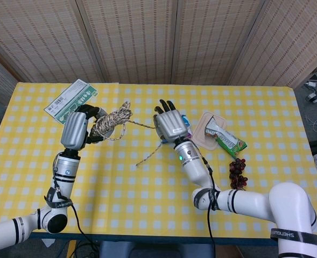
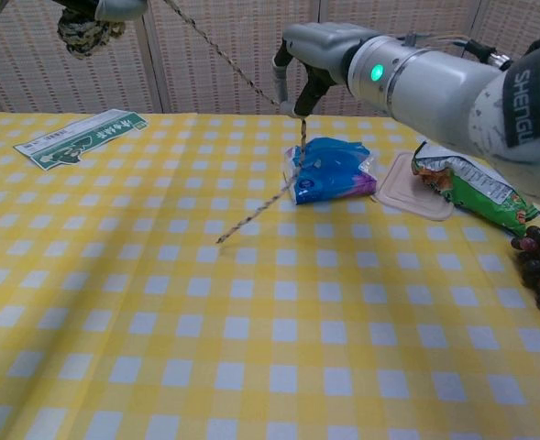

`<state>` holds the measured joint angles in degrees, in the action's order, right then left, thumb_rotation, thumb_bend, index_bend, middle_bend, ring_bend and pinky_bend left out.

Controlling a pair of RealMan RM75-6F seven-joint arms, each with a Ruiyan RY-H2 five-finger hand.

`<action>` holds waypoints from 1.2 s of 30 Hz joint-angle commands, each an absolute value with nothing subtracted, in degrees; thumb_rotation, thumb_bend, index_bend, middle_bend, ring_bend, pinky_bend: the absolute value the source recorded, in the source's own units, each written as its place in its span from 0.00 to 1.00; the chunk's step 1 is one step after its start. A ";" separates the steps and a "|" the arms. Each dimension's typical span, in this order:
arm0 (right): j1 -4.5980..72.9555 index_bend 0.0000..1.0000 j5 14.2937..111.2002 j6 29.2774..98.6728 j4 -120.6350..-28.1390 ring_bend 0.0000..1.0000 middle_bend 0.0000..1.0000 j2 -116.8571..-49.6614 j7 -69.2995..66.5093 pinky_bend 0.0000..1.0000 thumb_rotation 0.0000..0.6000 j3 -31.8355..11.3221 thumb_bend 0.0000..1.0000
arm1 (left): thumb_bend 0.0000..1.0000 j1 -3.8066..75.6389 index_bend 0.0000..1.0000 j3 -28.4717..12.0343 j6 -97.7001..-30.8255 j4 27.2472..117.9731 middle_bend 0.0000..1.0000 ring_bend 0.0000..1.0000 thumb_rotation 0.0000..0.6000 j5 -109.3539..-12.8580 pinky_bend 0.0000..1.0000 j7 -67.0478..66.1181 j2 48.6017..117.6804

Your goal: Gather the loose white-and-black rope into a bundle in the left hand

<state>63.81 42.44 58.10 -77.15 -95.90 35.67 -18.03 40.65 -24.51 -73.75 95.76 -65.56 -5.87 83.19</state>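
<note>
One blue packet [image 2: 329, 170] lies on the table [image 1: 34, 156] directly under the right hand [image 1: 170, 122], with one beige lid [image 2: 414, 196] touching it at 3 o'clock. One green snack wrapper [image 2: 467, 191] rests partly on that lid, and one bunch of dark grapes [image 1: 237, 172] sits at 5 o'clock from it. One green-and-white box [image 1: 72, 101] lies at the table's 10 o'clock corner.

The left hand [image 1: 77, 129], raised, grips the coiled bundle of the one rope [image 1: 111, 120]. A strand runs from it to the right hand, which pinches it; the tail hangs down to the cloth.
</note>
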 commanded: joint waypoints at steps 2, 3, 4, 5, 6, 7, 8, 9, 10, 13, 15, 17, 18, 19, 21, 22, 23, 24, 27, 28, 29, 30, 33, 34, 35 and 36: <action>63.39 0.60 43.17 57.99 -77.02 0.04 0.24 -96.62 36.26 0.08 1.00 -16.84 0.51 | 0.25 40.44 0.68 -26.01 -72.99 96.57 0.70 0.49 0.94 -62.67 0.27 -6.20 81.80; 63.27 0.60 43.26 57.90 -77.07 0.04 0.24 -96.74 36.33 0.08 1.00 -16.59 0.51 | 0.25 40.43 0.68 -26.29 -72.90 96.59 0.70 0.49 0.93 -62.11 0.27 -6.30 81.56; 63.08 0.60 43.43 57.86 -77.18 0.04 0.24 -96.88 36.39 0.08 1.00 -16.29 0.51 | 0.25 40.45 0.68 -26.60 -72.85 96.54 0.70 0.49 0.93 -61.32 0.27 -6.72 81.28; 62.93 0.60 43.57 57.84 -77.32 0.04 0.24 -96.97 36.49 0.08 1.00 -16.02 0.51 | 0.25 40.51 0.68 -26.82 -72.90 96.45 0.70 0.49 0.92 -60.82 0.27 -7.12 81.13; 62.76 0.60 43.90 57.77 -77.63 0.04 0.24 -97.03 36.68 0.08 1.00 -15.58 0.51 | 0.25 40.63 0.68 -27.08 -72.97 96.22 0.70 0.49 0.91 -60.11 0.27 -7.77 81.02; 62.65 0.60 44.19 57.74 -77.87 0.04 0.24 -97.05 36.97 0.08 1.00 -15.18 0.51 | 0.25 40.76 0.68 -27.22 -72.98 96.03 0.70 0.49 0.91 -59.44 0.27 -8.52 80.94; 62.56 0.60 44.50 57.70 -78.19 0.04 0.24 -97.02 37.35 0.08 1.00 -14.74 0.51 | 0.25 40.92 0.68 -27.32 -72.93 95.86 0.70 0.49 0.91 -58.71 0.27 -9.41 80.86; 62.41 0.60 44.95 57.79 -78.69 0.04 0.24 -96.96 37.77 0.08 1.00 -14.27 0.51 | 0.25 41.17 0.68 -27.50 -72.91 95.61 0.70 0.49 0.90 -57.63 0.27 -10.65 80.81; 62.29 0.60 45.29 57.87 -79.11 0.04 0.24 -96.89 38.00 0.08 1.00 -13.95 0.51 | 0.25 41.37 0.68 -27.60 -72.80 95.42 0.70 0.49 0.90 -56.75 0.27 -11.61 80.75; 61.70 0.60 46.57 58.35 -80.74 0.04 0.24 -96.42 38.54 0.08 1.00 -13.03 0.51 | 0.25 42.06 0.68 -27.83 -72.25 94.48 0.70 0.49 0.89 -53.88 0.27 -14.38 80.63; 61.32 0.60 47.70 58.74 -81.94 0.04 0.24 -96.01 38.72 0.08 1.00 -12.54 0.51 | 0.25 42.57 0.68 -28.00 -71.94 93.69 0.70 0.49 0.89 -51.84 0.27 -15.97 80.81; 61.05 0.60 48.57 58.96 -83.29 0.04 0.24 -95.61 38.50 0.08 1.00 -12.48 0.51 | 0.25 43.08 0.68 -27.77 -71.85 92.90 0.70 0.49 0.89 -50.53 0.27 -17.96 80.95; 60.98 0.60 49.23 59.05 -84.34 0.04 0.24 -95.21 38.60 0.08 1.00 -12.39 0.51 | 0.25 43.51 0.68 -27.37 -72.16 92.13 0.70 0.49 0.90 -49.95 0.27 -19.96 81.14; 60.98 0.60 49.86 59.20 -85.10 0.04 0.24 -94.90 38.81 0.08 1.00 -12.32 0.51 | 0.25 43.86 0.68 -27.05 -72.51 91.48 0.70 0.49 0.90 -49.55 0.27 -21.59 81.35; 60.97 0.60 51.13 59.61 -87.15 0.04 0.24 -94.09 39.49 0.08 1.00 -12.15 0.51 | 0.25 44.66 0.68 -26.55 -73.31 90.14 0.70 0.49 0.90 -48.40 0.27 -25.08 81.95; 60.94 0.60 51.60 59.86 -88.05 0.04 0.24 -93.75 39.81 0.08 1.00 -12.10 0.51 | 0.25 44.95 0.68 -26.53 -73.45 89.71 0.70 0.49 0.89 -47.76 0.27 -26.09 82.17; 60.89 0.60 51.98 60.05 -88.95 0.04 0.24 -93.38 40.18 0.08 1.00 -12.00 0.51 | 0.25 45.16 0.68 -26.66 -73.39 89.45 0.70 0.49 0.89 -46.96 0.27 -26.68 82.32; 60.77 0.60 52.30 60.29 -90.16 0.04 0.24 -92.91 40.60 0.08 1.00 -11.87 0.51 | 0.25 45.37 0.68 -27.02 -73.12 89.22 0.70 0.49 0.89 -45.89 0.27 -26.94 82.38; 60.36 0.60 53.40 60.75 -92.59 0.04 0.24 -91.92 41.45 0.08 1.00 -11.20 0.51 | 0.25 45.83 0.68 -27.37 -72.73 88.13 0.70 0.49 0.89 -44.17 0.27 -27.95 82.29; 60.25 0.60 53.77 60.79 -93.31 0.04 0.24 -91.67 41.63 0.08 1.00 -10.95 0.51 | 0.25 45.97 0.68 -27.34 -72.75 87.72 0.71 0.49 0.89 -43.86 0.27 -28.37 82.33; 60.15 0.60 54.28 60.78 -94.01 0.04 0.24 -91.43 41.66 0.08 1.00 -10.72 0.51 | 0.25 46.09 0.68 -27.30 -72.80 87.36 0.71 0.49 0.89 -43.53 0.27 -28.77 82.38; 60.03 0.60 54.94 60.77 -94.91 0.04 0.24 -91.13 41.67 0.08 1.00 -10.46 0.51 | 0.25 46.26 0.68 -27.21 -72.88 86.93 0.71 0.49 0.89 -43.14 0.27 -29.37 82.44; 59.74 0.60 56.97 61.16 -97.52 0.04 0.24 -90.29 41.80 0.08 1.00 -10.02 0.51 | 0.25 46.67 0.68 -26.78 -73.36 85.67 0.71 0.49 0.89 -42.69 0.27 -30.90 82.75; 59.65 0.60 57.65 61.38 -98.29 0.04 0.24 -90.02 41.90 0.08 1.00 -9.93 0.51 | 0.25 46.78 0.68 -26.66 -73.45 85.35 0.71 0.49 0.89 -42.50 0.27 -31.34 82.85; 59.58 0.60 58.30 61.58 -98.98 0.04 0.24 -89.75 42.07 0.08 1.00 -9.84 0.51 | 0.25 46.87 0.68 -26.55 -73.42 85.13 0.71 0.49 0.89 -42.31 0.27 -31.68 82.91; 59.52 0.60 59.12 61.83 -99.77 0.04 0.24 -89.42 42.20 0.08 1.00 -9.85 0.51 | 0.25 46.96 0.68 -26.47 -73.31 84.95 0.71 0.49 0.89 -41.99 0.27 -31.97 82.97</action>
